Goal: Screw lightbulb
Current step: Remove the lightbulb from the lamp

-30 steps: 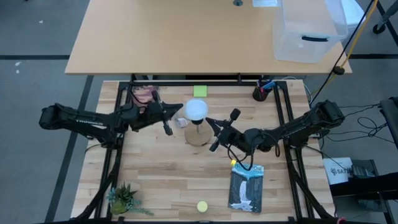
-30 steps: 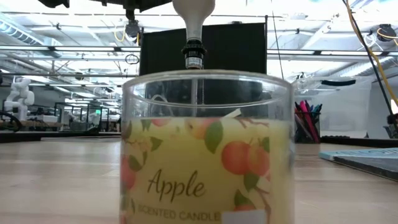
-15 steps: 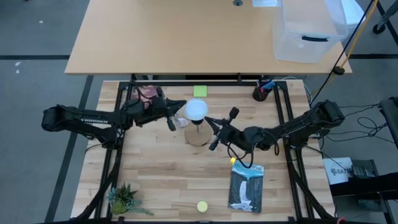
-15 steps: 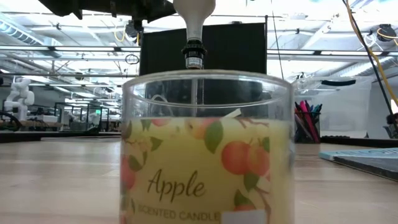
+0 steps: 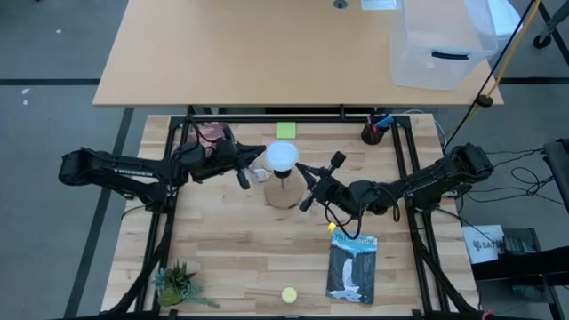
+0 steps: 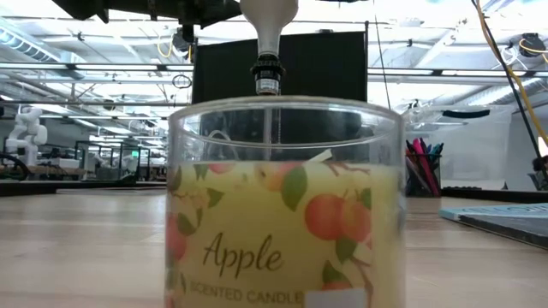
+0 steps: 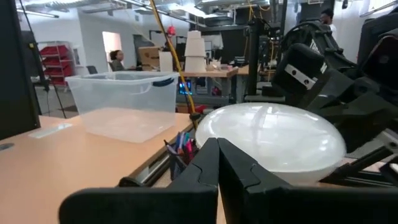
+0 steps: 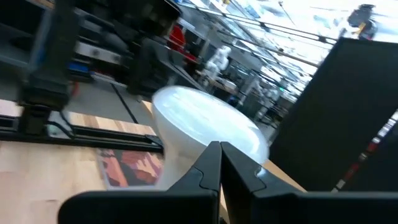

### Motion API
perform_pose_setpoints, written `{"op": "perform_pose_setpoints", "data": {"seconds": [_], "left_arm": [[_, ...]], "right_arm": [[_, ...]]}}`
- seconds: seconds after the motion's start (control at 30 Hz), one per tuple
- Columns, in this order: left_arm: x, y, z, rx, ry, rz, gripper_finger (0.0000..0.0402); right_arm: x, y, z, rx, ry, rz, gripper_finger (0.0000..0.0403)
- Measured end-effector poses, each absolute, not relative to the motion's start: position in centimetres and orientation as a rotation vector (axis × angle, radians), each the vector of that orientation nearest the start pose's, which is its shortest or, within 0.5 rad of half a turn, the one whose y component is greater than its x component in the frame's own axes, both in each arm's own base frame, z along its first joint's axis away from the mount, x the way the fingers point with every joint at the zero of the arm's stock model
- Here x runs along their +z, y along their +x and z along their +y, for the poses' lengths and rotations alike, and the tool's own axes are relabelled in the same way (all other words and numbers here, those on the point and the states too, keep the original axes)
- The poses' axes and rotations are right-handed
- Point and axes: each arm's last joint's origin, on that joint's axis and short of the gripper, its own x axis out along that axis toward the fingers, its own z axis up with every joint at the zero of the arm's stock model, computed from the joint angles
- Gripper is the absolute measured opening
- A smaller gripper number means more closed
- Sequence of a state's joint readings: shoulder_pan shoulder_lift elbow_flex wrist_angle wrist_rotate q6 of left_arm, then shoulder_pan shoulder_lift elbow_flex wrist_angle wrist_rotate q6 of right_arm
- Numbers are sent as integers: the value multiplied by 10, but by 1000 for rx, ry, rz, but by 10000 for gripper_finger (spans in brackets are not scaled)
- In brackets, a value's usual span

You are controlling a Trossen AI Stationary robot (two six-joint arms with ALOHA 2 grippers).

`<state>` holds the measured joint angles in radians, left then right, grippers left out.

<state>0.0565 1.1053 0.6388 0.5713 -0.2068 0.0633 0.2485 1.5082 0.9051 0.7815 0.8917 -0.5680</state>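
High view, operator: your butcher-block table (image 5: 231, 258) carries both arms inward to the centre, left arm from the left edge, right arm from the right. Compared with a second ago, the left arm has edged slightly inward toward the centre and its claw now sits just beside the dome; the right one has barely shifted. The lightbulb (image 5: 283, 156) stands dome-up in the wooden base (image 5: 283, 194), mid-table toward the far edge. Left gripper (image 5: 252, 165) has its fingers pressed together, just left of the dome, holding nothing. Right gripper (image 5: 307, 188) is likewise pinched closed on nothing, just right of the base, touching cannot be judged. Near the front you have open wood between the dark book (image 5: 351, 268), the small yellow candle (image 5: 289, 294) and the little plant (image 5: 174, 285) at the front-left corner. A green note (image 5: 285, 131) lies near the far edge, and a pen cup (image 5: 373, 131) stands at the far-right corner.
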Motion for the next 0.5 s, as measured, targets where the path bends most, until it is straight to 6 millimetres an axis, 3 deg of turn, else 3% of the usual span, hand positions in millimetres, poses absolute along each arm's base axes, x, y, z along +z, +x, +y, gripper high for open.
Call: {"op": "perform_pose_setpoints", "data": {"seconds": [0.23, 0.5], "left_arm": [[292, 242, 4, 284, 41, -86, 0], [293, 242, -19, 162, 41, -96, 0]], "right_arm": [[293, 319, 50, -741, -437, 54, 0], [293, 322, 39, -730, -439, 42, 0]]}}
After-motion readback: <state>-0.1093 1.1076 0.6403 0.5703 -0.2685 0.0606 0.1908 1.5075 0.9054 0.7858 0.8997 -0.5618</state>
